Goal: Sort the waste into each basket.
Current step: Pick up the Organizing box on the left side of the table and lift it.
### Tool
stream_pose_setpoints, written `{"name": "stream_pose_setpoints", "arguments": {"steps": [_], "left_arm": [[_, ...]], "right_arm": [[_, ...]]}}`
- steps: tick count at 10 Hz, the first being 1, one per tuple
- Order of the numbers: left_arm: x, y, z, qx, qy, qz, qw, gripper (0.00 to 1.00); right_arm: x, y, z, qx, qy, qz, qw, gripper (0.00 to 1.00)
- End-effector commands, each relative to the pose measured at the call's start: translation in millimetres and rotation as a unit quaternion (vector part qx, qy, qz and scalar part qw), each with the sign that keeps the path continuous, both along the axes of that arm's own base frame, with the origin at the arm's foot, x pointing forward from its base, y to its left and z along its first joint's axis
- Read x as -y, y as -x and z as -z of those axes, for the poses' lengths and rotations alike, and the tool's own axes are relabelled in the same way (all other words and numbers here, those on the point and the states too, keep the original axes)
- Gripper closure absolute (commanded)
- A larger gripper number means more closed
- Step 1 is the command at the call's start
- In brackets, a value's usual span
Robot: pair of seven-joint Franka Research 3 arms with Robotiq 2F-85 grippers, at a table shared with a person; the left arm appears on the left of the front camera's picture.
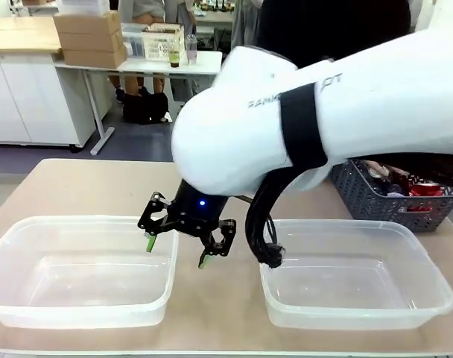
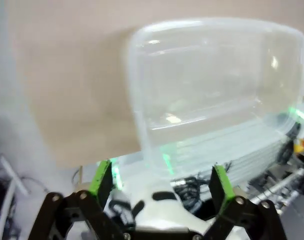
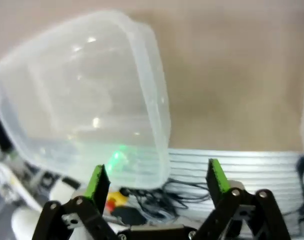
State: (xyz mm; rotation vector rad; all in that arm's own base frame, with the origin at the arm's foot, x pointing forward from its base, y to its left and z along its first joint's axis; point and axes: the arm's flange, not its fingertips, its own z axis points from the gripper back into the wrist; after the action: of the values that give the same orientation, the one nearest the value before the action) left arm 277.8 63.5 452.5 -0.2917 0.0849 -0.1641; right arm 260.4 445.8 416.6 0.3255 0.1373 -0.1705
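Two see-through tubs stand side by side on the tan table, the left basket [image 1: 62,221] and the right basket [image 1: 346,224], both with nothing inside. The right arm reaches in from the right, and my right gripper [image 1: 176,253] hangs open over the gap between them, by the left basket's right rim. The right wrist view has the right gripper [image 3: 157,172] open and holding nothing, a tub [image 3: 82,95] beyond it. My left gripper [image 2: 162,175] is open too, with a tub [image 2: 212,80] ahead. Red waste cans [image 1: 424,189] lie in a dark grey basket.
The dark grey slotted basket [image 1: 360,195] stands at the back right, partly behind the right arm. A person in dark clothes is at the far side. Bare table stretches behind the left tub. Boxes and a white desk are in the background.
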Motion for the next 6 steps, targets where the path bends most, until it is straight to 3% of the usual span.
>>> {"name": "stream_pose_setpoints", "arguments": {"steps": [1,4,6], "left_arm": [[40.3,51.8,102.1,-0.029,-0.040,-0.014,0.999,0.00],[70.6,66.8,147.1,-0.069,-0.022,0.020,0.997,0.00],[70.1,69.2,147.8,-0.064,-0.015,0.015,0.998,0.00]], "right_arm": [[-53.5,-24.4,-1.7,-0.022,0.089,0.059,0.994,0.00],[-82.3,-34.9,16.3,-0.046,0.130,0.017,0.990,0.00],[-97.3,-41.7,37.6,-0.065,0.158,-0.007,0.985,0.00]]}}
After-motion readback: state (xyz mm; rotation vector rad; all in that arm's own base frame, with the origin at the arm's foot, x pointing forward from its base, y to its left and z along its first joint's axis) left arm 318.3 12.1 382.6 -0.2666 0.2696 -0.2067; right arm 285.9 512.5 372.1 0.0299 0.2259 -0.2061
